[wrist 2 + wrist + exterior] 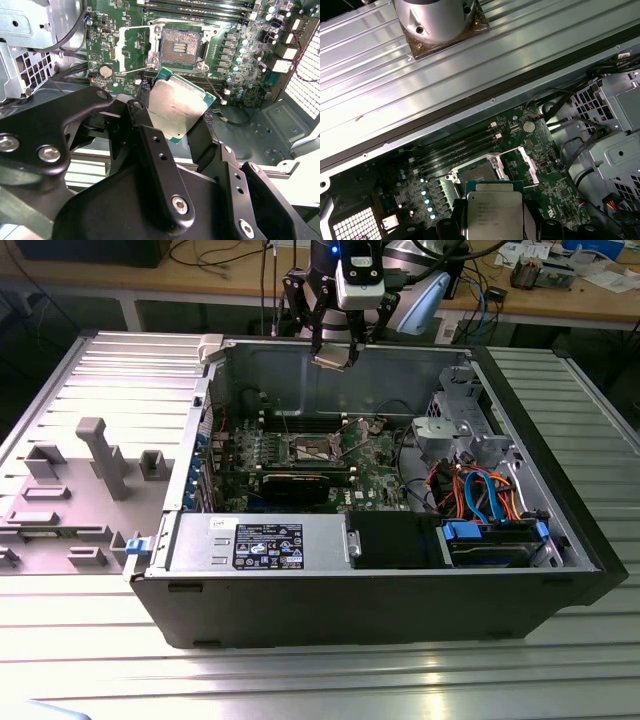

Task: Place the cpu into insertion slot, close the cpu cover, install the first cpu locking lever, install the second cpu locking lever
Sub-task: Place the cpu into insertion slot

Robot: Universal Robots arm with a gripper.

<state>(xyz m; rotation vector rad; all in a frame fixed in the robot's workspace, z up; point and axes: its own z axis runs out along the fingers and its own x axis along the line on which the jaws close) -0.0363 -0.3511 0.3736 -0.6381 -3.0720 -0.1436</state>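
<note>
Matte black gripper (174, 126), fingers clamped on the edges of the cpu (177, 105): flat square, dull silver top, green rim. It hangs above the insertion slot (180, 47), dark-centred and bare. The cpu cover (127, 45), a thin silver frame, seems swung open beside it.

A ribbed metal table (300, 680) bears an open computer case (400, 615) and perhaps grey fixtures (105, 455).

It was an electronics workshop.
An opened computer case (380, 590) sat on a ribbed metal bench (300, 680), cables (215, 255) strewn behind.
</note>
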